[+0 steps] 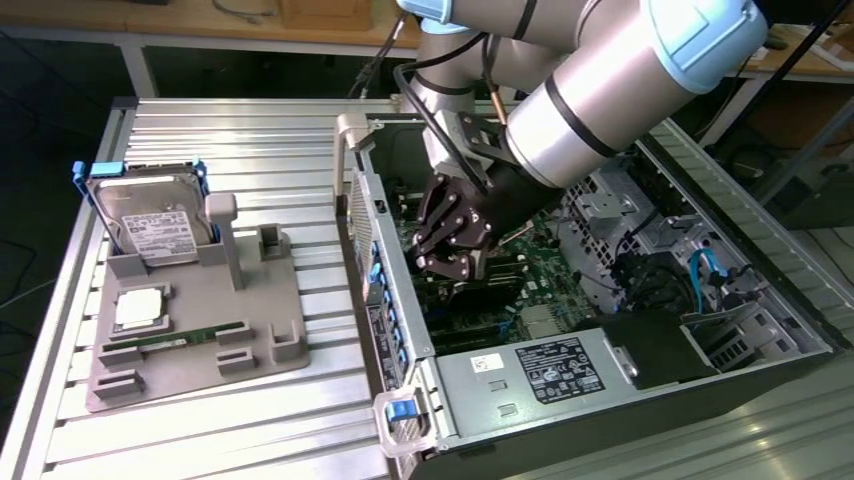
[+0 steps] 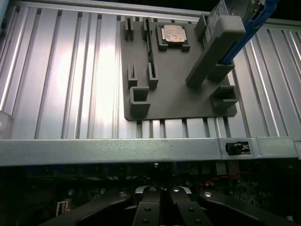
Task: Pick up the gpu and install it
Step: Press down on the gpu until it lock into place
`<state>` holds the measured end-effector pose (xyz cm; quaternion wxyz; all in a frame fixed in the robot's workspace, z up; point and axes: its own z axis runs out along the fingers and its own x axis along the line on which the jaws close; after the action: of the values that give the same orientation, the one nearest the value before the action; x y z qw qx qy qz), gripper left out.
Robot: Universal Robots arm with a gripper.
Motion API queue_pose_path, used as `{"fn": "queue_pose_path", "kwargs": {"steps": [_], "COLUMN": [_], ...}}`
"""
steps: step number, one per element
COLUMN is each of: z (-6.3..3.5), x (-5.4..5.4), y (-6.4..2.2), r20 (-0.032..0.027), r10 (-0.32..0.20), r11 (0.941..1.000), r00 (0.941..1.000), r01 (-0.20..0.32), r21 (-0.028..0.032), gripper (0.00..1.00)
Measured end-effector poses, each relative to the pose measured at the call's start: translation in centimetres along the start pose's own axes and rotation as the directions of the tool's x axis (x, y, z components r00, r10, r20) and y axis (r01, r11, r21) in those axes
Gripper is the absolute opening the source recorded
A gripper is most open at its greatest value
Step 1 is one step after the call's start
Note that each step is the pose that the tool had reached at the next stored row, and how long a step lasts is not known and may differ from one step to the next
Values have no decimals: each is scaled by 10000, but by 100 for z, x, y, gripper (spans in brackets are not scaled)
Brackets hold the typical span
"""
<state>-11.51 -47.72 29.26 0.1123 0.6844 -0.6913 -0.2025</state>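
At the centre of the exterior view, the pincer (image 1: 447, 262) sits closed inside the open computer case (image 1: 400, 340). The gpu (image 1: 467, 292) apparently lies beneath it, seated on the motherboard (image 1: 534, 262).

- Ribbed aluminium table top (image 1: 254, 140), slats running across, bright glare on the metal in the wrist view (image 2: 61, 70).
- Behind it, a wooden workbench (image 1: 200, 25) on pale metal legs, dark underneath.
- Another wooden surface (image 1: 801, 55) at the exterior view's right, dark cables trailing past its edge.
- Dark floor beside the table at the exterior view's left.
- Even, bright indoor lighting; no windows seen.
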Motion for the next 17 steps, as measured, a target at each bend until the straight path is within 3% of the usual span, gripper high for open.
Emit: {"fn": "queue_pose_path", "kwargs": {"steps": [14,15,17], "z": [31,32,29], "x": [4,3,3], "y": [-7,-10,-26], "r20": [6,9,23], "r10": [-2,1,31], "r11": [10000,10000,9995], "r00": [10000,10000,10000], "r01": [2,-1,-30], "r21": [-5,-38,-308], "gripper": [11,11,11]}}
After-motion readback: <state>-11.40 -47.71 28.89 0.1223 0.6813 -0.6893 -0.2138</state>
